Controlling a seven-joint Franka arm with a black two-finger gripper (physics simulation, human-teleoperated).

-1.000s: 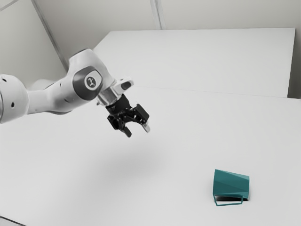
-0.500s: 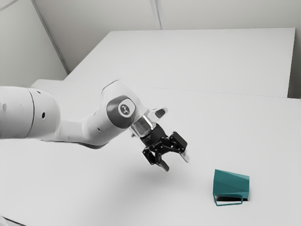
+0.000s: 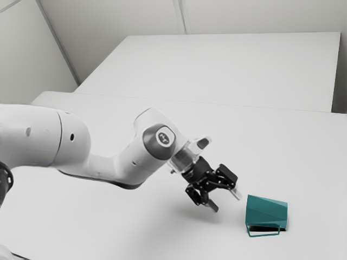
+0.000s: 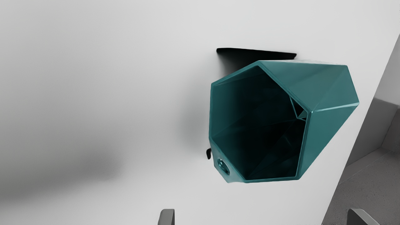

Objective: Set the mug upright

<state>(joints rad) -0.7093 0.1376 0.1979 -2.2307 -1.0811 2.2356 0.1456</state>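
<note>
1. Your mug (image 3: 266, 212) lies on its side on the desk (image 3: 314, 162), so it is not standing up.
2. You can look right into its open mouth (image 4: 259, 125), which faces your hand (image 3: 226, 202). The mug is blue-green with flat sides.
3. The mug's handle (image 3: 264, 235) is on the side of the mug nearest the exterior view's camera.
4. Your hand is near the mug, on the side toward the exterior view's left, and a bit above the desk. It does not touch the mug.
5. Your hand is wide open. Its two fingers (image 4: 167, 217) are far apart, and it has hold of nothing.
6. Your arm (image 3: 38, 135) comes from the exterior view's left and reaches toward the mug, with the hand tipped down.
7. Past the mug's closed end, you can see the desk's edge and gray floor (image 4: 368, 184) in the wrist view.
</note>
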